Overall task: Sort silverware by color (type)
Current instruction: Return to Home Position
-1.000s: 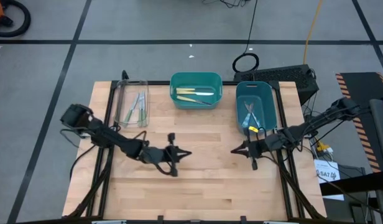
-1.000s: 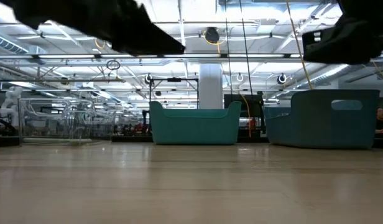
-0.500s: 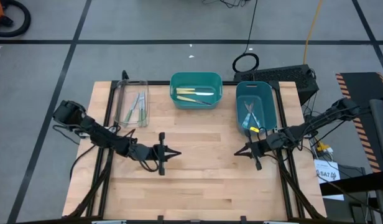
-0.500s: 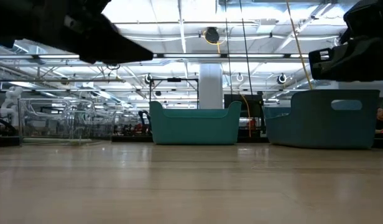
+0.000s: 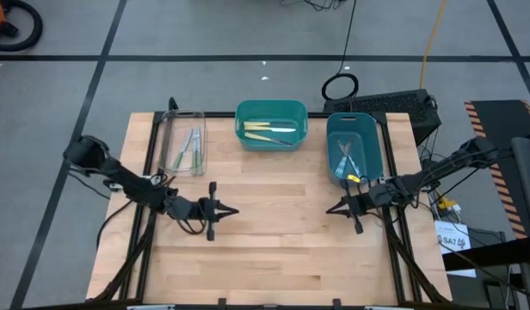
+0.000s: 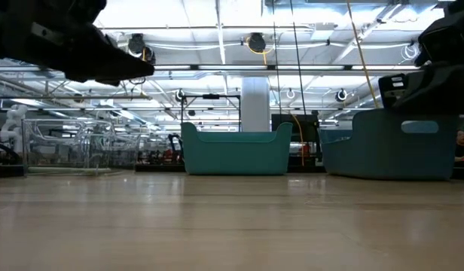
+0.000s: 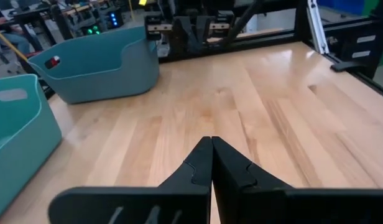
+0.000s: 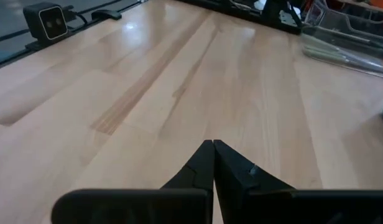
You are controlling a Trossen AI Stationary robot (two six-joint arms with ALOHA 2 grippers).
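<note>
Over the table [image 5: 274, 258], L hand [image 5: 236, 210] & R hand [image 5: 328, 207] hover, both closed

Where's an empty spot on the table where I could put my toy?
Crowded: the clear tray, teal bin and blue bin line one edge. Free: the bare wood between the left gripper and right gripper, and all the table from them to the opposite edge.

Overhead straight down, low camera level along table [image 5: 274, 258] — both share teal bin [image 6: 236, 154], wrist cameras close, forward.
</note>
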